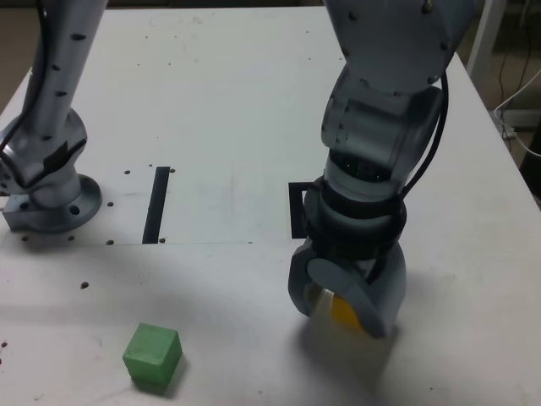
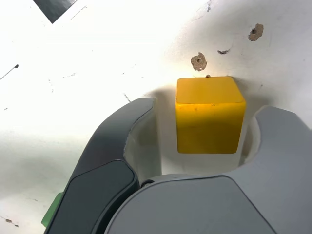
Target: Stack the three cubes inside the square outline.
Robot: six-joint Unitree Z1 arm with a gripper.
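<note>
Exterior view: tool (image 1: 348, 296) mostly hiding yellow cube (image 1: 346, 313). Wrist view is revealing released jaws standing apart around it, gaps showing on both sides.

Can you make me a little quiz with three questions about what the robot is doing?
1. What colour is the cube between the robot's jaws?
2. True or false: the green cube is between the jaws too.
3. Fill in the blank: in the exterior view, the narrow black strip is to the ____ of the arm's jaws.

Key: 1. Yellow. 2. False; it sits on the white table, away from the jaws. 3. Left.
</note>
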